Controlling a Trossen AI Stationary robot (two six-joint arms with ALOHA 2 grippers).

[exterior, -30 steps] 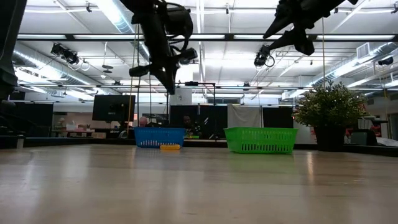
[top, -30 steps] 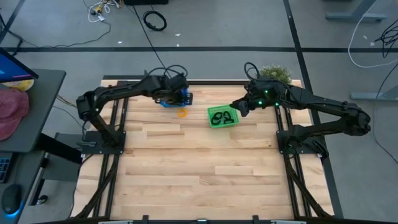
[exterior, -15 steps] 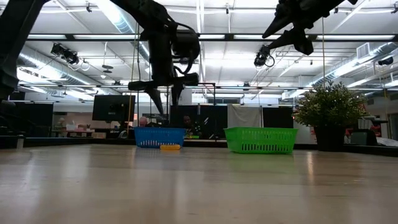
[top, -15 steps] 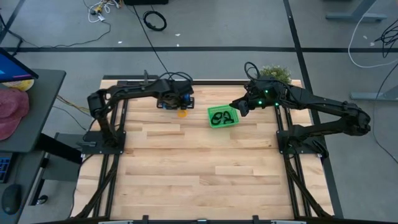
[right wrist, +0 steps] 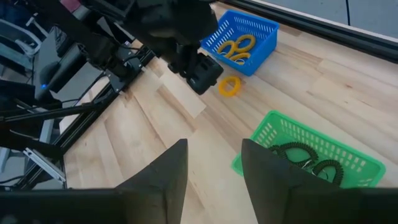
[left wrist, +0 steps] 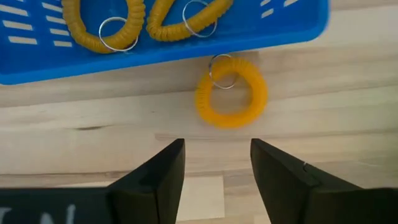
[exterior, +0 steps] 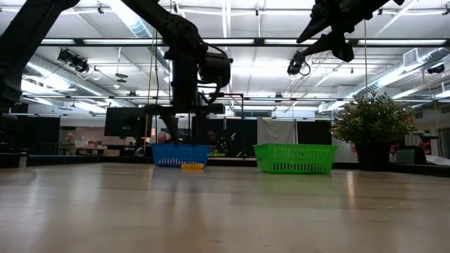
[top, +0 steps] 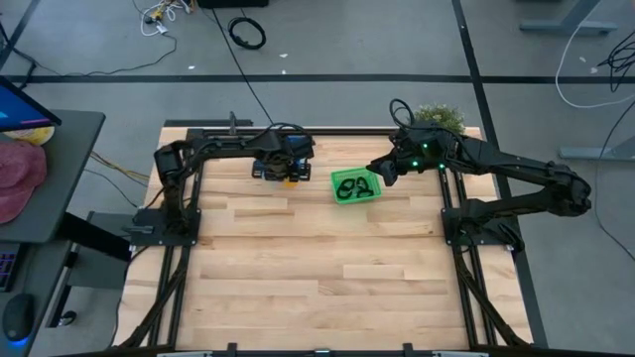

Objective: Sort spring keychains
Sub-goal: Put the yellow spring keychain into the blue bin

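One orange spring keychain [left wrist: 231, 91] lies loose on the worktop [top: 317, 258], just beside the blue basket [left wrist: 292, 22] but outside its wall; two more orange ones [left wrist: 99, 25] already lie inside that basket. Over the last second the left end effector [left wrist: 214, 171] has come almost straight down over the basket's edge by the stray coil, and its fingers have gone from nearly closed to spread wide; they hold nothing. I judge this a release that missed, or a fresh approach to the last orange piece; either way the orange sorting is not finished until that coil goes over the wall.

In the high view the left arm reaches along the far edge of the worktop, its end effector [top: 281, 165] hanging above the coil and pointing down, the fingers framing the worktop just short of the ring; in the low view it hangs straight down over the blue basket [exterior: 181, 154].

Across the worktop, the right end effector [top: 380, 171] has not moved; it hovers raised by the green basket [top: 342, 195], fingers apart and empty; black keychains [top: 353, 186] lie inside that basket.
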